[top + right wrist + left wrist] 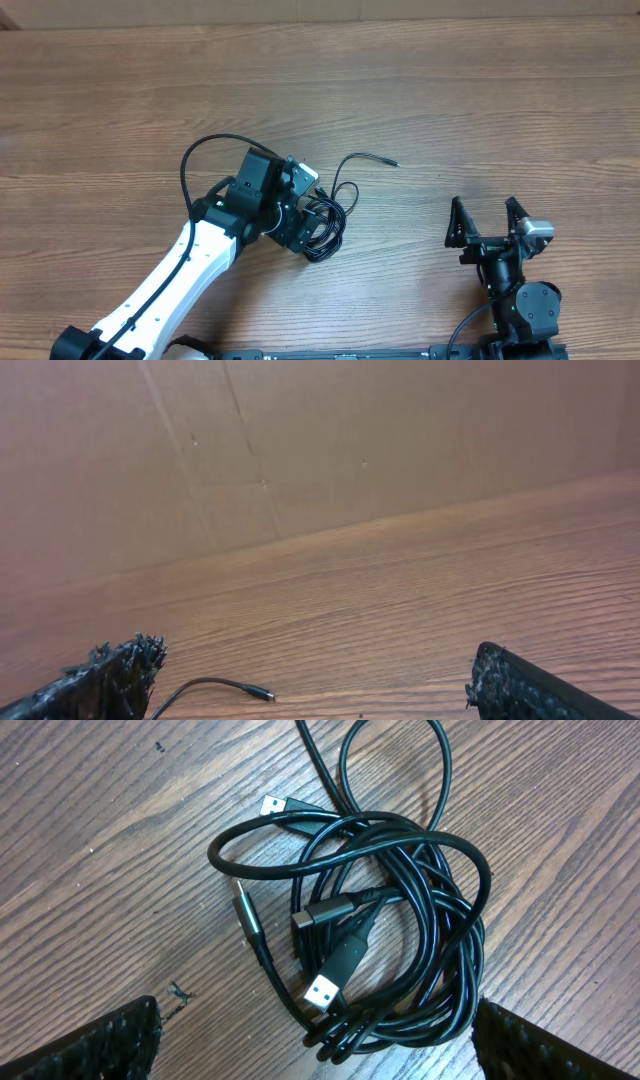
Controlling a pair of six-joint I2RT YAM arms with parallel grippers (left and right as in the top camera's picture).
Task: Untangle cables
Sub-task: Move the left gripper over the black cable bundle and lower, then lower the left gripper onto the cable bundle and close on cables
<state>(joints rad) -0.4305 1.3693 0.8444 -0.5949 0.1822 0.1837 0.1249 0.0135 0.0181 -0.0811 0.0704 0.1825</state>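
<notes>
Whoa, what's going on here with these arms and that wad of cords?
Two robot arms are meant to untangle a knot of thin black cables lying on the brown wooden table. The left arm's end effector hangs open right over the knot, gripping nothing. The right arm's end effector sits open off to the side, touching no cable.

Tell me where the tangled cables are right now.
In the overhead view the cables lie bunched near the middle of the table, right under the open left gripper, with one loose end trailing toward the right gripper's side.
</notes>
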